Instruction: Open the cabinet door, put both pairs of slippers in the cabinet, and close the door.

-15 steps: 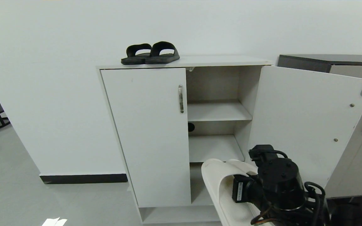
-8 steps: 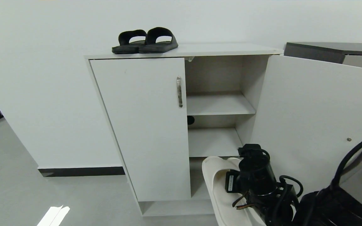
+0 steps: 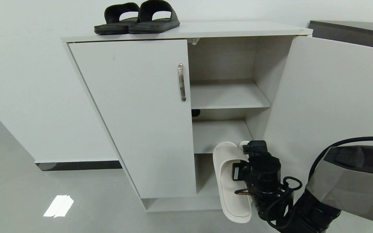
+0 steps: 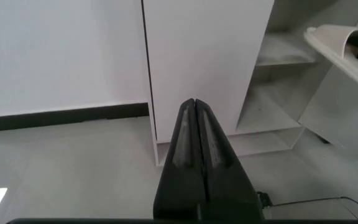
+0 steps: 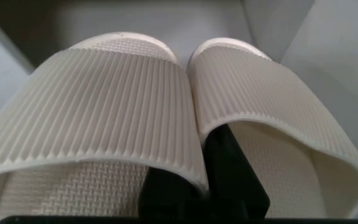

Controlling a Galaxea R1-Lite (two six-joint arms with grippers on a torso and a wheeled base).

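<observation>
white slippers (image 3: 230, 184) pinched by straps in right gripper (image 5: 222, 177), just before open cabinet (image 3: 131, 113); left gripper (image 4: 194, 134) pressed closed, empty; black slippers (image 3: 138, 17) atop cabinet.

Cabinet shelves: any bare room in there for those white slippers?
Yes. The upper shelf and the middle shelf, between the closed left door and the right side wall, are both bare. The bottom compartment's opening is crowded by the white slippers in the right gripper. The cabinet top is bare beside the black slippers.
</observation>
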